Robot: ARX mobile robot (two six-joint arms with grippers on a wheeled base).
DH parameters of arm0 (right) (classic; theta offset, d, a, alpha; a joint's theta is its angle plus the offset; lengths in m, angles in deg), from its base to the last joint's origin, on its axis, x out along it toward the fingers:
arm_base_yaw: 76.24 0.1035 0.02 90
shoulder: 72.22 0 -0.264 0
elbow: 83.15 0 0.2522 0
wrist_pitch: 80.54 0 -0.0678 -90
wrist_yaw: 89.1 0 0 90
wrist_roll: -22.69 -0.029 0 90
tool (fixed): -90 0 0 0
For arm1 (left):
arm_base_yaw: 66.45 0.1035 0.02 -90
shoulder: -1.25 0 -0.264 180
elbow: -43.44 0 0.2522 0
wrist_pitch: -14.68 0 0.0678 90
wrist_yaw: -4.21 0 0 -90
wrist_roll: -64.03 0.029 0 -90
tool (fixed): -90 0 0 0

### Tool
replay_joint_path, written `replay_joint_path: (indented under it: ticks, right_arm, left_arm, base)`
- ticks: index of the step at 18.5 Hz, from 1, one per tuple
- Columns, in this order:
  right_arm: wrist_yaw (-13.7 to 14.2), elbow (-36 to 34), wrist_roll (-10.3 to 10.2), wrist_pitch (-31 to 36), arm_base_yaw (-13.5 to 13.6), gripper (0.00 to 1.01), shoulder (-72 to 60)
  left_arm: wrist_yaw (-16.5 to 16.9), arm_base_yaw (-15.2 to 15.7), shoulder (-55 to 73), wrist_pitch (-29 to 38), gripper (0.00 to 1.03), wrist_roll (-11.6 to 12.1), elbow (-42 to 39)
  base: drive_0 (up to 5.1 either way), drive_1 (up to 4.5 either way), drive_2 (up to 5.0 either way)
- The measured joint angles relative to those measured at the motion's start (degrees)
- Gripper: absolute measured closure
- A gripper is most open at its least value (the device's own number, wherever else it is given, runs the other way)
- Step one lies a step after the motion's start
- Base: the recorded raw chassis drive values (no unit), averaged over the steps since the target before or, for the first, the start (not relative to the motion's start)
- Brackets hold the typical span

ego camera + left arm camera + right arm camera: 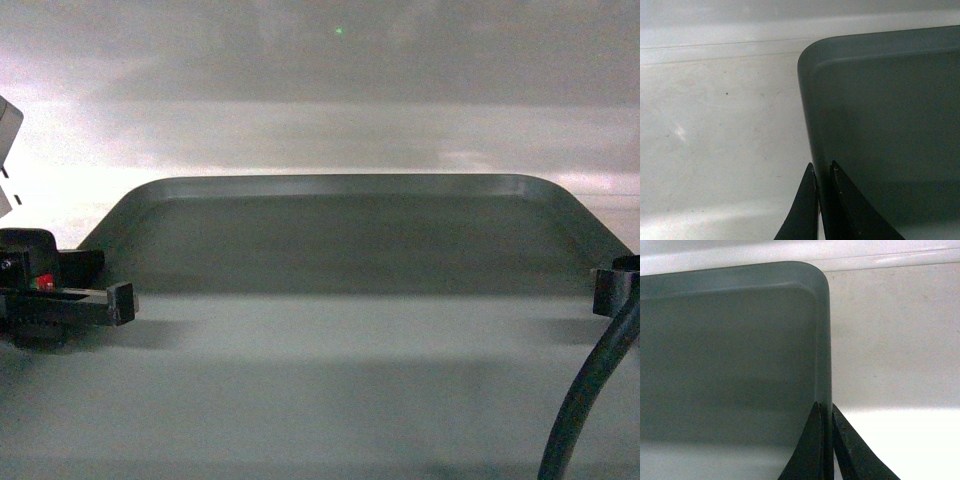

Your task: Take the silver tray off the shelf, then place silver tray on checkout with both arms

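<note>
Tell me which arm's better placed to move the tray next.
Neither alone: left pincer pinches the silver tray rim on its left edge, right pincer on its right edge. Both look equally set for a joint move.

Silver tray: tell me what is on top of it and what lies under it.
Nothing lies on the silver tray; its inside is bare. The left gripper and right gripper each pinch a side rim. A white surface shows around it; what is directly beneath is hidden.

You have a pale grey-white wall (300, 60) across the background, with a tiny green dot of light (340, 31) near its top. At your far left edge a white angular object (8, 125) pokes in, too cropped to identify.
</note>
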State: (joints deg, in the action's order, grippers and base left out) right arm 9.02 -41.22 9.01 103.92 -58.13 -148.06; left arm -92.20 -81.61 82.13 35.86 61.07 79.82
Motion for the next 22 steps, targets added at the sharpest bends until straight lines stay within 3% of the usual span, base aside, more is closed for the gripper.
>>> replay_joint_path:
  ticks: [22]
  right_arm:
    - [0.2, 0.1, -0.3, 0.7, 0.0, 0.99, -0.3]
  left_arm:
    - [0.0, 0.0, 0.0, 0.6, 0.99, 0.0, 0.0]
  base:
    - [0.0, 0.0, 0.0]
